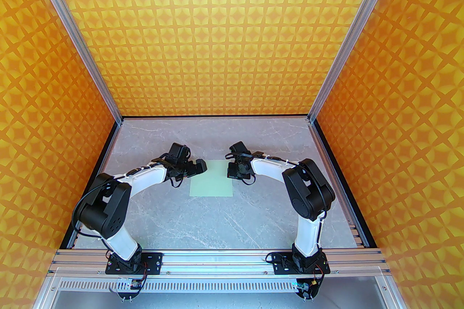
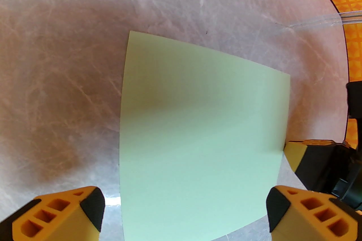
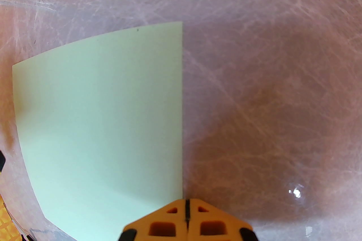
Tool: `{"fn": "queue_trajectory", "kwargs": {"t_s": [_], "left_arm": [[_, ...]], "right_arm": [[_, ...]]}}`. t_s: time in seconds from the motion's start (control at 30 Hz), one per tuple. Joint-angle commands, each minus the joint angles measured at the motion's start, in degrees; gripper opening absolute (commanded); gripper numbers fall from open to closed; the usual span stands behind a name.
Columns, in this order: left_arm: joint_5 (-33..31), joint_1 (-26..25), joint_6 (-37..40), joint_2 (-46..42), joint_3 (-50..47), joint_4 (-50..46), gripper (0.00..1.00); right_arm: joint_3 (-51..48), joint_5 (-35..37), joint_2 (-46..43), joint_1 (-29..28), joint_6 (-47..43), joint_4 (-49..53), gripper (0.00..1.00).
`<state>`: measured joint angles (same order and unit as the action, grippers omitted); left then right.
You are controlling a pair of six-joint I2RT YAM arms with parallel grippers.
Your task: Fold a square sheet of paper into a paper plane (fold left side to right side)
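The sheet of paper [image 1: 212, 179] lies flat on the marble table, a pale mint-green square with no crease showing. My left gripper [image 1: 200, 166] hovers at its far left corner. In the left wrist view the left gripper [image 2: 183, 214] stands open, and its orange fingers [image 2: 70, 214] straddle the sheet of paper [image 2: 198, 135]. My right gripper [image 1: 232, 170] is at the sheet's right edge. In the right wrist view the right gripper [image 3: 186, 217] is shut, its tip meeting the right edge of the sheet of paper [image 3: 99, 121]. The same tip [image 2: 294, 151] shows touching that edge in the left wrist view.
The grey marble table [image 1: 217, 224] is ringed by orange patterned walls [image 1: 232, 28] and aluminium frame posts. Both arms bend inward from their bases at the near rail [image 1: 217, 258].
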<state>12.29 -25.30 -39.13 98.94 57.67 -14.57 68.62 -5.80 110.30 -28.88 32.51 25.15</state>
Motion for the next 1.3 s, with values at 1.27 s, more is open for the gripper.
{"fn": "queue_trajectory", "kwargs": {"t_s": [1.27], "left_arm": [[14.0,-1.3,-9.7,9.8,1.9,28.2,1.00]], "right_arm": [[-1.7,-2.5,4.2,0.0,-1.4,-1.6,0.00]]}}
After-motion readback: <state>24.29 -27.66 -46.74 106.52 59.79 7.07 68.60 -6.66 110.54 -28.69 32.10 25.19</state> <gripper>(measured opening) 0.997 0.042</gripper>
